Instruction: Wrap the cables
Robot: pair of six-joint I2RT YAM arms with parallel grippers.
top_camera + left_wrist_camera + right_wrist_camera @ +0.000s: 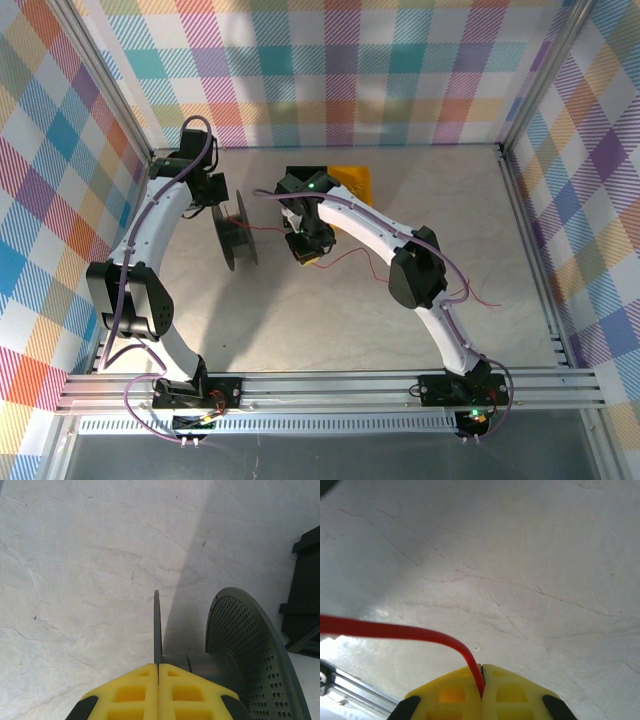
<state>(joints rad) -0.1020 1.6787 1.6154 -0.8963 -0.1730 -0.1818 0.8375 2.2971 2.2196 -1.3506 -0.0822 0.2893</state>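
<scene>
A pale, veined table (300, 330) is enclosed by checked panels. The left arm (150, 230) is arched along the left edge and bent in toward the far left corner. The right arm (385, 235) is extended from the near right corner toward the middle of the far half. A black spool (236, 240) is stood on edge left of the table's middle, with both discs upright; in the left wrist view one disc is seen to be perforated. A yellow block (355, 182) is set at the far edge, behind the right arm's wrist. The left gripper (158, 669) is closed, its yellow fingers pinched on the thin rim of one spool disc. The right gripper (481, 672) is likewise closed, clamped on the red cable (420, 632) just right of the spool. From that grip the cable is trailed loosely over the table toward the right edge, and a short red stretch is seen between the spool's discs
</scene>
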